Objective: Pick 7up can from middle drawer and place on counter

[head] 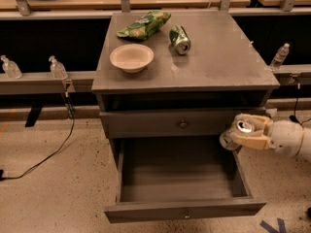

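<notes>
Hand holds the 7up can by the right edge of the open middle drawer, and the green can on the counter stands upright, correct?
Not quite: in the camera view the green can lies on its side on the counter. The rest holds: the hand grips the 7up can by the right edge of the open middle drawer.

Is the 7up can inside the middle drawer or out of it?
Out: the gripper holds the 7up can above the right wall of the middle drawer.
</notes>
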Robot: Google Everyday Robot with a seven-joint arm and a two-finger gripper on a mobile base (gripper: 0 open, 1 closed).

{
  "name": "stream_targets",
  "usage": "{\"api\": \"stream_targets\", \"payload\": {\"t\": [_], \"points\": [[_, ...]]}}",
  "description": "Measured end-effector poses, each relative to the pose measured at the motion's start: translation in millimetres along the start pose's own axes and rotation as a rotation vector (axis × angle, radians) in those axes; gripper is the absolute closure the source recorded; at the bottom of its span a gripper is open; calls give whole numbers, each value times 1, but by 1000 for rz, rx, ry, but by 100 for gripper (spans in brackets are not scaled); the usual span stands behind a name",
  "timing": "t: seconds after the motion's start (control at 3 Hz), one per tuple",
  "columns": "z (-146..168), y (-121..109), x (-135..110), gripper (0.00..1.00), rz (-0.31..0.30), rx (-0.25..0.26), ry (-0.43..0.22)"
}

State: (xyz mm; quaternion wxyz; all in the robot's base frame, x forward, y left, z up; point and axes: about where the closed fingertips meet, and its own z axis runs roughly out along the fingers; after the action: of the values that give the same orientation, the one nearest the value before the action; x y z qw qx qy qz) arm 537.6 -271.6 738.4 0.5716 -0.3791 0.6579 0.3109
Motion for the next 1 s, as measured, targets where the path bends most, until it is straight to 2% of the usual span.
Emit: {"api": "stream_targets", "payload": {"t": [0.67,1.0], "points": [[-20,-42,-79,100,46,-167,93],[-35,-55,-106,100,0,-154,93]]}}
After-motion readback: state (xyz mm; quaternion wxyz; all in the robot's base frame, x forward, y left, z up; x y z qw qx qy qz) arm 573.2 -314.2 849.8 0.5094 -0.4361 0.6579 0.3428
